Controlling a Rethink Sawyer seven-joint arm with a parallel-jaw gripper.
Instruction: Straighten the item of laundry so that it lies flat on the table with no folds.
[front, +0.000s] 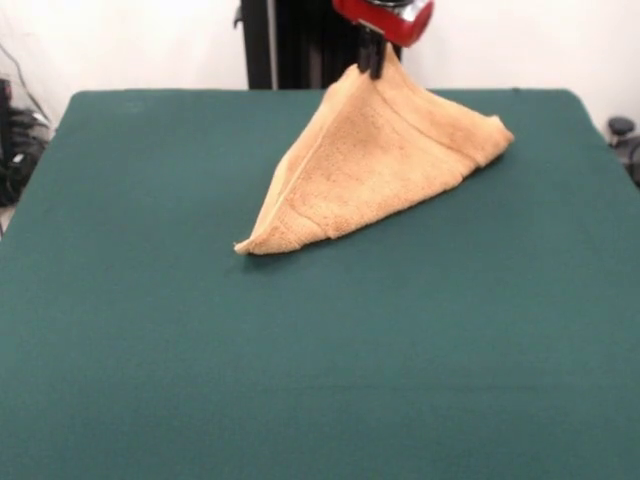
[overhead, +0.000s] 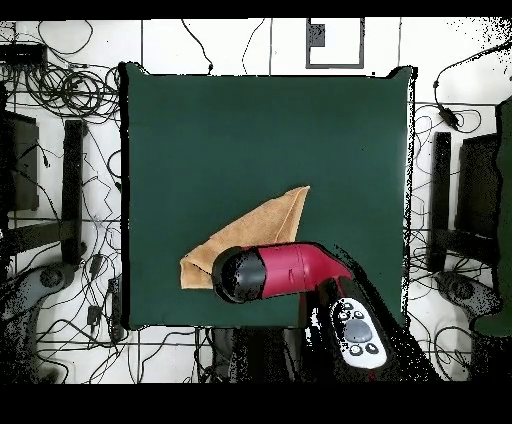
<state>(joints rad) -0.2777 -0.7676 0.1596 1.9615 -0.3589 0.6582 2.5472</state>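
Note:
The tan-orange towel (front: 375, 160) is pulled up into a tent shape over the dark green table (front: 300, 360). Its peak hangs from my gripper (front: 372, 62), which is shut on the towel's upper edge at the top of the front view. One corner of the towel rests on the table at the lower left, another bunched end lies to the right. From overhead the towel (overhead: 262, 225) stretches diagonally, partly hidden under my red and black arm (overhead: 270, 272). The gripper itself is hidden beneath the arm there.
Cables and black stands (overhead: 70, 180) surround the table on the floor. The table's edges (overhead: 124, 200) are well away from the towel except the side nearest the robot's base.

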